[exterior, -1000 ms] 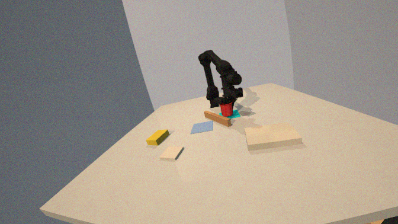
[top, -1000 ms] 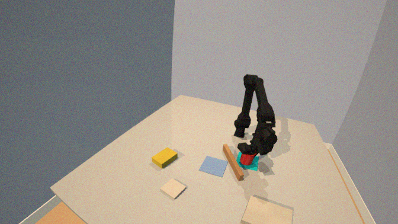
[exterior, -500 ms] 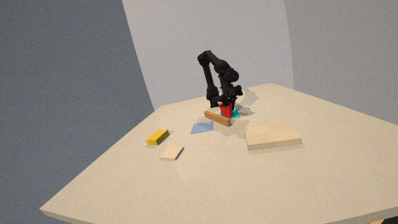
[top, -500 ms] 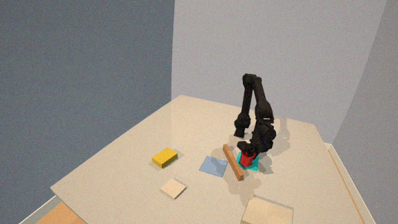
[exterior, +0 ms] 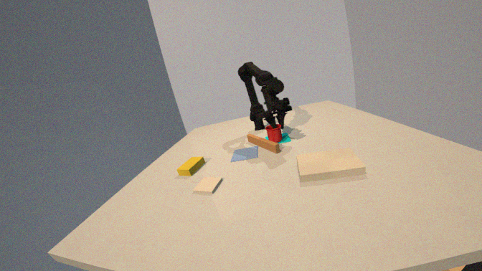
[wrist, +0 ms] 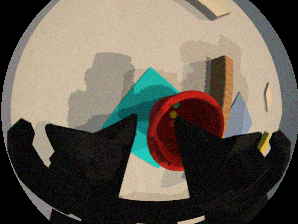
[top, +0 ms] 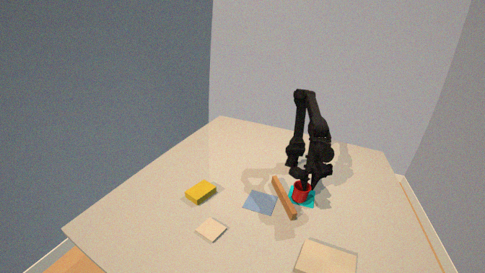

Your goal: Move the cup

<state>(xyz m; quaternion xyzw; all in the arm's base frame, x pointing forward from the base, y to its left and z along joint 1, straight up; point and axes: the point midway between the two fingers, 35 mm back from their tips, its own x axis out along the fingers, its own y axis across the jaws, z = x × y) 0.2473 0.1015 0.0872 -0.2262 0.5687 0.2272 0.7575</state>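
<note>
The red cup (top: 300, 195) (exterior: 274, 134) (wrist: 200, 115) stands upright on the teal pad (top: 309, 202) (exterior: 286, 138) (wrist: 132, 110), toward the left side of this pad. It is not on the blue pad (top: 260, 203) (exterior: 245, 154) (wrist: 239, 119), which lies farther left, behind the wooden bar (top: 283, 196) (exterior: 263, 143) (wrist: 229, 80) that is between the two pads. The pincer (top: 309, 188) (exterior: 279, 127) (wrist: 156, 119) is part-way open, its two fingers apart, and it does not hold the cup. One finger reaches over the cup mouth, the other is outside at the right; whether they touch the cup, I cannot tell. Inside the cup I can see a green marble (wrist: 176, 105) and a yellowish marble (wrist: 173, 115). On the counter (top: 144, 202) (exterior: 251, 222) (wrist: 45, 65), a yellow block (top: 201, 191) (exterior: 190, 166) (wrist: 264, 144) lies at left, a small pale tile (top: 211, 230) (exterior: 208, 185) (wrist: 268, 96) lies nearer, and a large pale slab (top: 328, 256) (exterior: 330, 165) (wrist: 212, 6) lies at the near right.

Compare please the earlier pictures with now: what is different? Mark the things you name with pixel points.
The gripper (top: 309, 188) (exterior: 279, 127) (wrist: 156, 119) has moved up, uncovering more of the cup (top: 300, 196) (exterior: 275, 135) (wrist: 192, 112). It is now open, holding nothing; I cannot tell whether it held the cup earlier. The cup stayed at the teal pad (top: 310, 203) (exterior: 285, 138) (wrist: 150, 80); the wooden bar (top: 284, 198) (exterior: 262, 143) (wrist: 228, 80) stayed too.
</note>
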